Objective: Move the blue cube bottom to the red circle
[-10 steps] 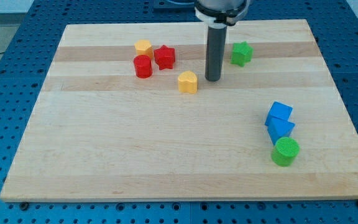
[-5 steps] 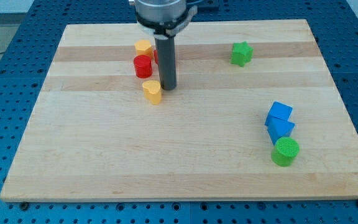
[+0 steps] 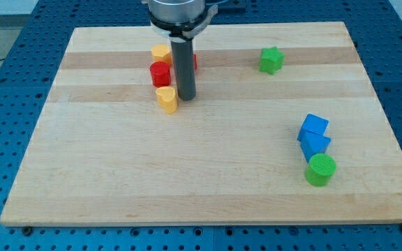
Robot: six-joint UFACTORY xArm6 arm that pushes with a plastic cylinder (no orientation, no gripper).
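Your tool, a bare rod that grasps nothing, has my tip (image 3: 185, 97) beside the yellow block (image 3: 166, 99), in the bench's upper middle part; the blue cube (image 3: 314, 126) sits untouched by the right edge, and any push leftward risks crowding the red circle (image 3: 160, 73)

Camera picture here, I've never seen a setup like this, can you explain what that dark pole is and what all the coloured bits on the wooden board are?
The dark pole is a robot arm's pushing rod; my tip slides along the wooden board and holds nothing. One camera looks down at the board. My tip sits just right of a yellow block, below the red cylinder. Another yellow block lies above that, and a red block peeks out behind the rod. A green star lies toward the view's top right. At the right are the blue cube, another blue block and a green cylinder.
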